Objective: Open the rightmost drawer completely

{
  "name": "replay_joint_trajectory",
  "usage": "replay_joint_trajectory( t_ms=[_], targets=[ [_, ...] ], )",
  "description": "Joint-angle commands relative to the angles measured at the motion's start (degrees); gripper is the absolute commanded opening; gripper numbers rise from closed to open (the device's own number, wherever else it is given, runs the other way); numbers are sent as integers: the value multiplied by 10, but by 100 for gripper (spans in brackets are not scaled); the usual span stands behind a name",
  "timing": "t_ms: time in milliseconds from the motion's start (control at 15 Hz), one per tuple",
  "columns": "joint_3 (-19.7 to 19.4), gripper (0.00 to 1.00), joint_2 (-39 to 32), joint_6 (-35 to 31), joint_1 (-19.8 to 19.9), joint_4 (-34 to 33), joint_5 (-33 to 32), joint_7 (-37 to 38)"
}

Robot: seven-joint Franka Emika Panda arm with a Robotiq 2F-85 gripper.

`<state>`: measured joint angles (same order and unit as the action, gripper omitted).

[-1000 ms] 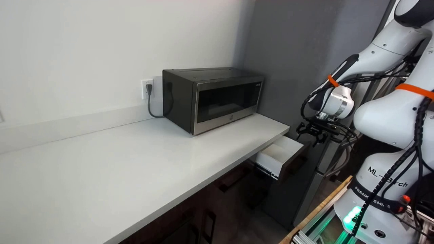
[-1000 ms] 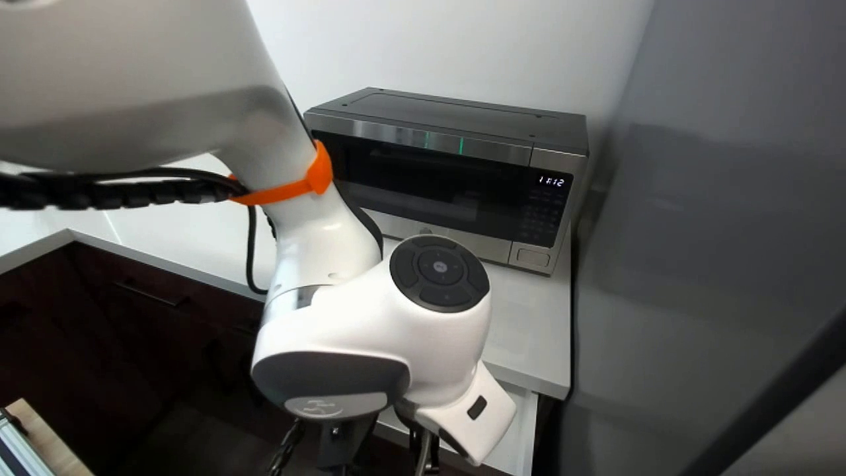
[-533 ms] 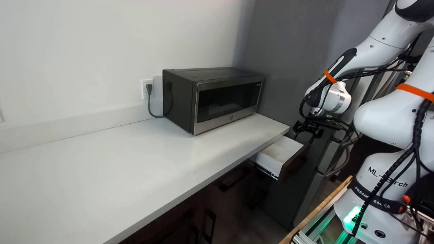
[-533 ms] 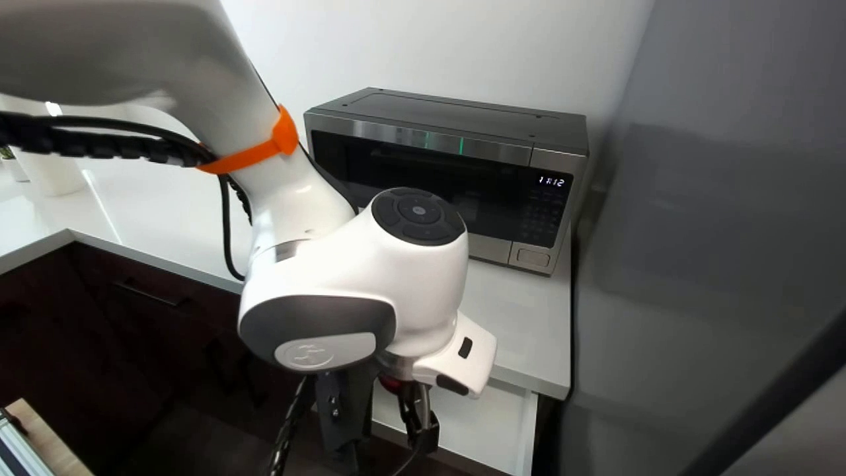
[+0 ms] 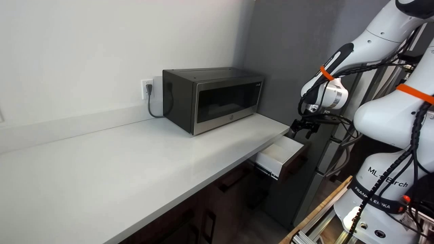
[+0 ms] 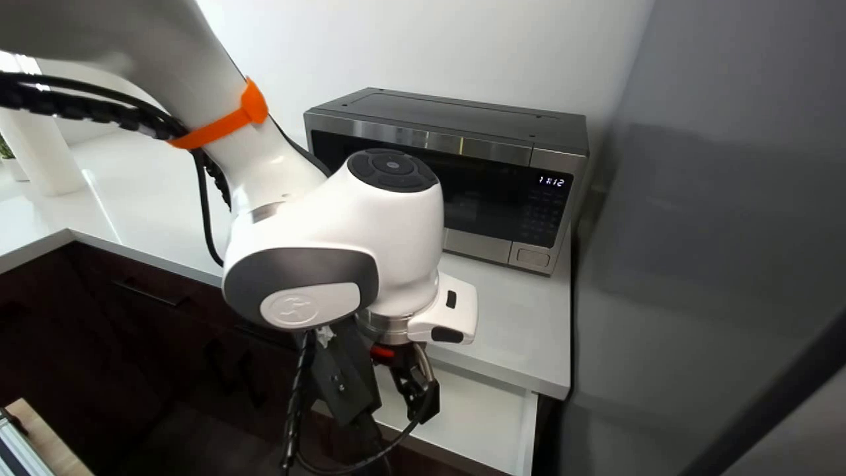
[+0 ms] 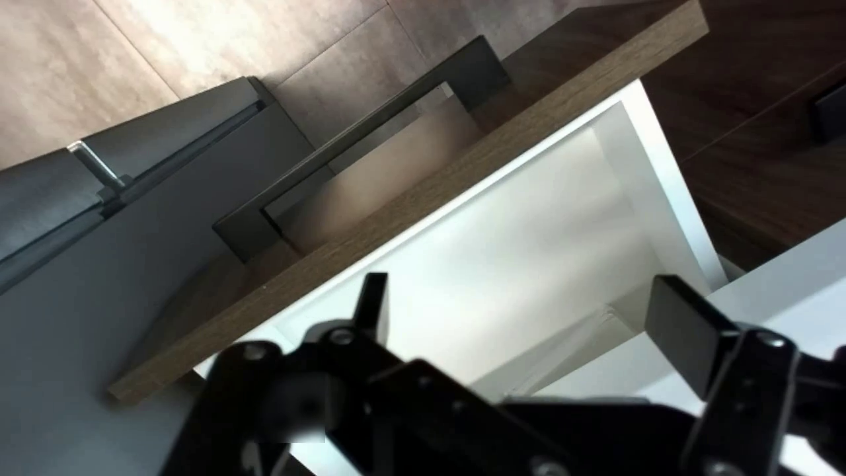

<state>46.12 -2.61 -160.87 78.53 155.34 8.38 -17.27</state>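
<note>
Pincer (image 7: 529,307) down; wrist view: drawer handle (image 7: 337,149)

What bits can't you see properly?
Back of the drawer: hidden beneath the countertop in the wrist view.
Inside the microwave: hidden by dark glass in both exterior views.
Top of the arm: cut by the upper edge in both exterior views.
Green plant: cut by the left edge in an exterior view.

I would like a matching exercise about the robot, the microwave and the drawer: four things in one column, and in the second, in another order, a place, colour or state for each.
1. gripper
2. rightmost drawer
3. microwave
4. arm bands

A. on the white counter
B. orange
C. jaws apart
D. pulled out, pale inside

Pairs: 1-C, 2-D, 3-A, 4-B.
</note>
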Motion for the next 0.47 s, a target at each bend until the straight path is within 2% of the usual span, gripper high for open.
replay_joint_trajectory(
  t_ms=[0,133,200,400],
  targets=[
    [22,100,50,14,-9,20,42,-52],
    [24,100,63,14,-19,25,61,-69],
    [13,100,28,0,-14,9,34,-45],
    [16,100,42,0,-21,13,46,-54]
  ],
)
